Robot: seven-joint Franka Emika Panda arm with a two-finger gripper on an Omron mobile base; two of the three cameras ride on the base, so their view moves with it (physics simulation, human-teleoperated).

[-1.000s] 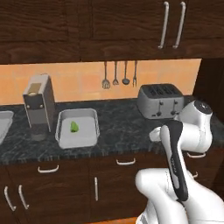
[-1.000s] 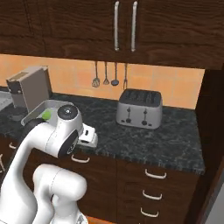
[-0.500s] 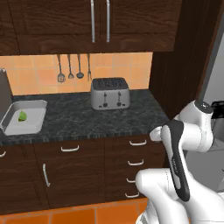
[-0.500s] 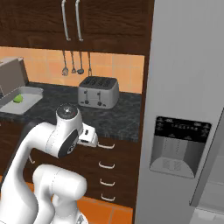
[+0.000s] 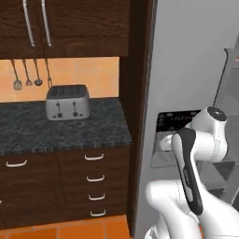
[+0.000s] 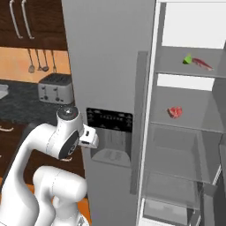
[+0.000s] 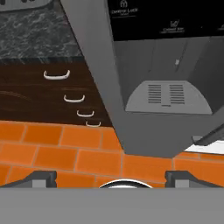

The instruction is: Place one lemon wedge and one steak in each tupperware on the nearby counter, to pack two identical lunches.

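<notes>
Orange floor tiles (image 7: 52,157) and a grey fridge (image 6: 106,66) face the empty, spread jaws. Steak (image 6: 175,111) lies at three o'clock on an open shelf (lemon wedge (image 6: 187,59) above); swing right before reaching.

Ahead of the gripper (image 7: 111,177), the fridge (image 7: 157,65) looks smooth matt grey metal; beside it, speckled stone counter (image 5: 60,128), dark grained wood drawers (image 7: 39,92), glossy orange floor tiles (image 7: 57,153).

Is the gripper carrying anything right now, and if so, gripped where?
Nothing is held. In the hand view the gripper is open, its fingertips wide apart with orange floor tiles between them.
</notes>
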